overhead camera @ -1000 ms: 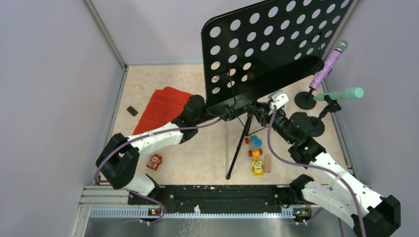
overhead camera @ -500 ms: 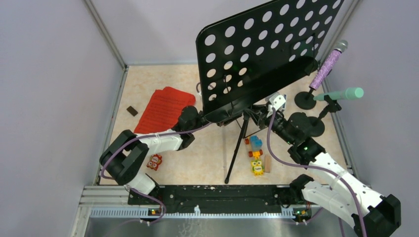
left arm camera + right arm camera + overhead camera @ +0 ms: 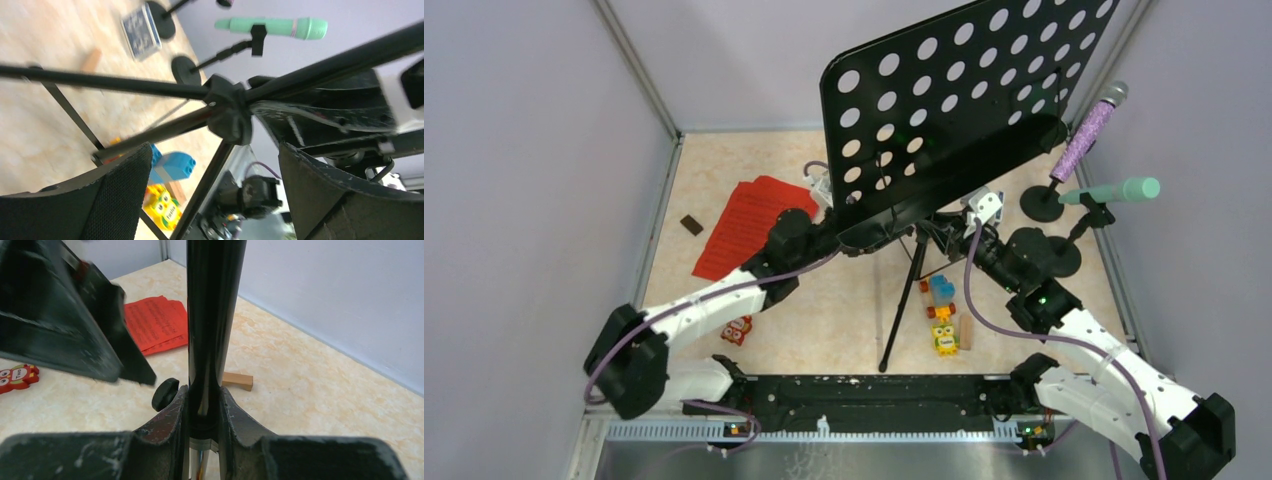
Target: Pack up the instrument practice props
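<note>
One music rack (image 3: 964, 90). Two microphones: purple mic (image 3: 1085, 134), mint mic (image 3: 1114, 190). Two round-based holders (image 3: 1037, 204). Two owl figures (image 3: 943, 338).

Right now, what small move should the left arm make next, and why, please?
Probably ease the left fingers back from the tripod hub: they stand open with it just ahead, while the right fingers clamp the pole.
</note>
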### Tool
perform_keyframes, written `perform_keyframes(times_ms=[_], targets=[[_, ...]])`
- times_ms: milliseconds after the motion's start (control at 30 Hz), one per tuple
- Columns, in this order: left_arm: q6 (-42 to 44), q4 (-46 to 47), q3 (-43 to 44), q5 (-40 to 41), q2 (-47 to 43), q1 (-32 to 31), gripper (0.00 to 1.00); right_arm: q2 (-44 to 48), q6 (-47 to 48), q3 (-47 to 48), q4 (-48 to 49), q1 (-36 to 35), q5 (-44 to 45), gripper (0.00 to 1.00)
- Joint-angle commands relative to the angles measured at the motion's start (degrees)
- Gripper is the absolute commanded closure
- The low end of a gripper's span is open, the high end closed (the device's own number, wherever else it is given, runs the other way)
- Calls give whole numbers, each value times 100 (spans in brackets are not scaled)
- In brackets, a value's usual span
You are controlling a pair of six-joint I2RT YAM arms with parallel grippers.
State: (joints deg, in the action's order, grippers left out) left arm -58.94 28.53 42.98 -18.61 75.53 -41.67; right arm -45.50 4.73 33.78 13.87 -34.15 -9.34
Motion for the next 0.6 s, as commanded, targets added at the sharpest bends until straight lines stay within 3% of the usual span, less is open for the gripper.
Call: perform_keyframes(times_ms=[0, 100, 233, 400, 500, 567], targets=[[1887, -262, -282, 934, -968, -1, 1, -43, 140, -84, -253, -94, -379, 100], [2987, 334, -671, 824, -1328, -5, 1, -47, 142, -91, -253, -96, -375, 100], [4863, 1566, -1297, -133, -1574, 0, 1, -47, 144, -86, -253, -93, -375, 100], [6033, 2745, -1691, -583, -1513, -1, 1, -55, 142, -91, -253, -89, -375, 100], [7033, 2818, -1545, -1236, -1328, -61, 1, -59, 151, -89, -250, -93, -376, 100], [7777, 2453, -1327, -1234, -1187, -175, 1, -70, 151, -91, -252, -96, -375, 100]])
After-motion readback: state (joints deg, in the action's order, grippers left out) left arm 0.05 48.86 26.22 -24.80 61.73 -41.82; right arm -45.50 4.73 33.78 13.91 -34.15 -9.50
